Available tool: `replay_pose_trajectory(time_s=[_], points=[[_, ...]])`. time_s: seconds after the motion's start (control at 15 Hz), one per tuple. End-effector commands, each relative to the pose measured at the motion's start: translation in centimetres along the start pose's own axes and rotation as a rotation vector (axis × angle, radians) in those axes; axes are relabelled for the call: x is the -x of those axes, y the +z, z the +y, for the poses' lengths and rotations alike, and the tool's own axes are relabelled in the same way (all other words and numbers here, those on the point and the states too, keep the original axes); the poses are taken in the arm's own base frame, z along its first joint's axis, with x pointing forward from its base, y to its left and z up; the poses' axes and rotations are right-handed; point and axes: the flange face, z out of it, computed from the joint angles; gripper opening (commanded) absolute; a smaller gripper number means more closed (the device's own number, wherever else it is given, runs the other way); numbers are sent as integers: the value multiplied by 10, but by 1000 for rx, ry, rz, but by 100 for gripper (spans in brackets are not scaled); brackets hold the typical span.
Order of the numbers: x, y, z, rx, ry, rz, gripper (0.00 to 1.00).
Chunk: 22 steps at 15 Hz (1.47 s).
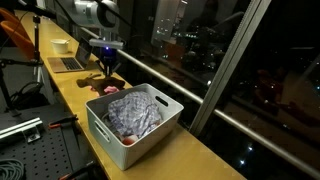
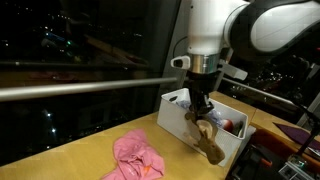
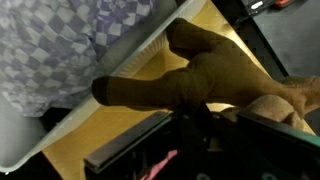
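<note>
Bin stands on desk, near the window side. Bundled cloth lies in bin. Plush toy hangs under fingers, just outside bin's wall. Loose cloth lies on desk near bin. Laptop and cup sit farther along desk.

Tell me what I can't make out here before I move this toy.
- What lies under the checkered cloth in the bin: an exterior view, the cloth covers it.
- Full shape of the brown plush toy: wrist view, right edge cuts it off.
- Where the gripper pinches the toy: wrist view, dark and blurred.
</note>
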Motion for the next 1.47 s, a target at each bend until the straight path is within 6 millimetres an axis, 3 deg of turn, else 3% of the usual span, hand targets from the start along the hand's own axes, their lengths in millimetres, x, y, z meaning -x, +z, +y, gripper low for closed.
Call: replay_pose_trajectory(time_s=[0.0, 0.2, 0.4, 0.93, 1.0, 1.07, 1.2, 1.4], points=[[55, -43, 1, 96, 68, 26, 2], [96, -70, 13, 148, 139, 20, 2], [130, -77, 33, 162, 180, -13, 2], [203, -53, 108, 143, 265, -75, 2], [205, -47, 117, 133, 261, -74, 34], [208, -43, 125, 124, 259, -71, 35], [197, -33, 130, 111, 240, -66, 48], [143, -17, 102, 128, 189, -92, 69]])
